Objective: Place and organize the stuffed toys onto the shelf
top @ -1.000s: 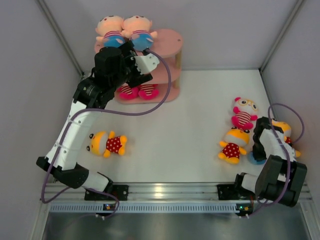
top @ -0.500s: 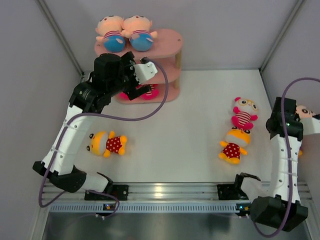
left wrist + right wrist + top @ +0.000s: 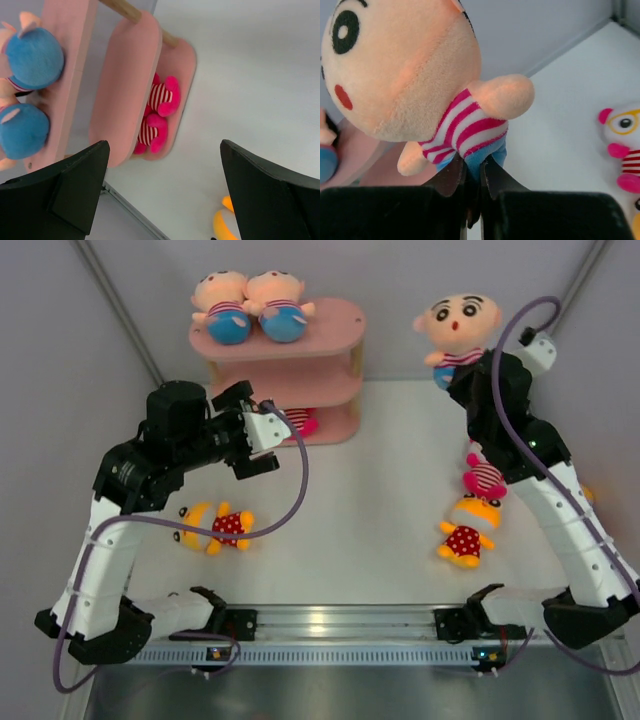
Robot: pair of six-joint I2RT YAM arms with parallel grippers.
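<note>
The pink shelf (image 3: 320,325) stands at the back left. Two peach-headed toys (image 3: 225,305) (image 3: 278,302) lie on its top board. Two pink-white striped toys (image 3: 161,97) (image 3: 150,134) lie on the bottom board. My left gripper (image 3: 262,440) is open and empty in front of the shelf, above the table; it also shows in the left wrist view (image 3: 165,200). My right gripper (image 3: 470,375) is shut on the blue bottom of a peach-headed toy (image 3: 455,325) (image 3: 405,70), held high, right of the shelf. In the right wrist view the gripper (image 3: 472,172) pinches the blue cloth.
A yellow polka-dot toy (image 3: 215,527) lies on the table at the near left. A pink-white toy (image 3: 483,478) and a yellow polka-dot toy (image 3: 465,532) lie at the right, partly under my right arm. White walls close in the table on three sides.
My right arm has lifted the peach-headed toy from the right table edge up and toward the back. My left gripper has drawn back from the shelf toward the near side.
</note>
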